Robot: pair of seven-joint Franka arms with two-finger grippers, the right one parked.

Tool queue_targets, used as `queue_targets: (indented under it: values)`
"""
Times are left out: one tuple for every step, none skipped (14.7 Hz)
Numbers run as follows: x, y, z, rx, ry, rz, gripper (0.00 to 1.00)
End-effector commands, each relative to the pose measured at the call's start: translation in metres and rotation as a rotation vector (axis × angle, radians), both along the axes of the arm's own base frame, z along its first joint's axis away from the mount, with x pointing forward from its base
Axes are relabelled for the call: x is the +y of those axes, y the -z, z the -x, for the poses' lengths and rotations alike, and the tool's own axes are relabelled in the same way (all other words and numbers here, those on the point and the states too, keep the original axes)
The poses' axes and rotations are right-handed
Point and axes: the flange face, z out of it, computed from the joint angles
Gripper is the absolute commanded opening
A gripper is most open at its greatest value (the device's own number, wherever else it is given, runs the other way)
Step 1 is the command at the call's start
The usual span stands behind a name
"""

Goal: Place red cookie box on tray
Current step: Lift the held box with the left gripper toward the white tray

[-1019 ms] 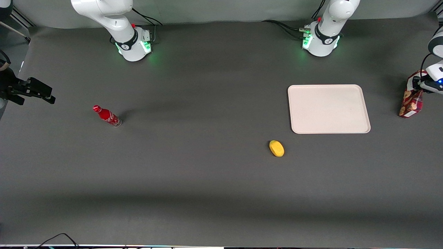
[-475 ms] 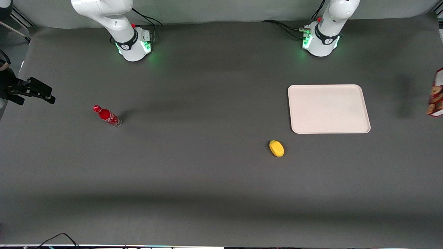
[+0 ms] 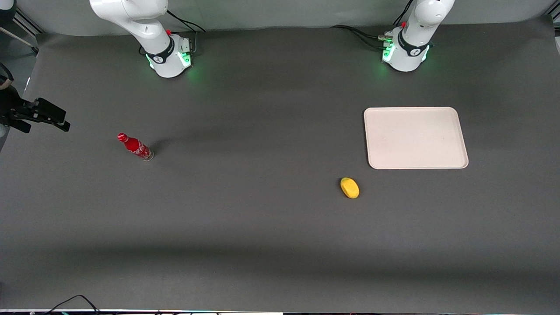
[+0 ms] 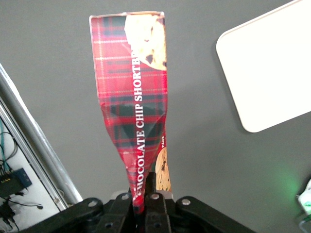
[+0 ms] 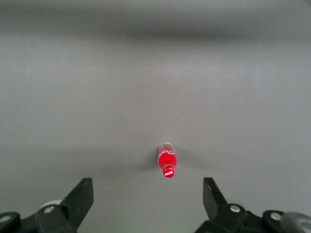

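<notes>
In the left wrist view we see our tool (image 4: pixel 146 201) clamped on one end of the red cookie box (image 4: pixel 135 102), which is pinched flat there and held up off the worktop (image 3: pixel 262 227). The tray (image 3: pixel 415 138) lies bare on the worktop. A yellow object (image 3: pixel 349 187) sits nearer the front camera than the tray, and a red bottle (image 3: pixel 134 146) stands toward the parked arm's end.

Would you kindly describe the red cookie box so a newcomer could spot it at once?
Start from the cream tray; off its corner, above the dark table, the gripper clamps the red cookie box at one pinched end. Red tartan, cookie pictures and white "Chocolate Chip" lettering distinguish it from the red bottle.
</notes>
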Motion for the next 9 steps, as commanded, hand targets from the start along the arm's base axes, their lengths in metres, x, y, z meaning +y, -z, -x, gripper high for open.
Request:
queue_targets:
  values:
    - [-0.019,-0.007,-0.008,0.021,-0.125,-0.005,0.0]
    - [-0.034,-0.006,-0.013,0.04,-0.189,-0.001,0.0]
    - [-0.049,-0.004,-0.017,0.061,-0.269,0.002,0.0]
    - [-0.066,-0.002,-0.022,0.081,-0.342,-0.001,0.0]
    - [-0.083,0.003,-0.026,0.102,-0.411,-0.006,0.0]
    - [-0.102,0.009,-0.031,0.112,-0.475,-0.015,0.0]
    - [-0.121,0.014,-0.036,0.121,-0.541,-0.026,0.0]
    - [-0.14,0.019,-0.042,0.127,-0.59,-0.035,0.0]
    - [-0.152,0.024,-0.045,0.129,-0.606,-0.038,0.0]
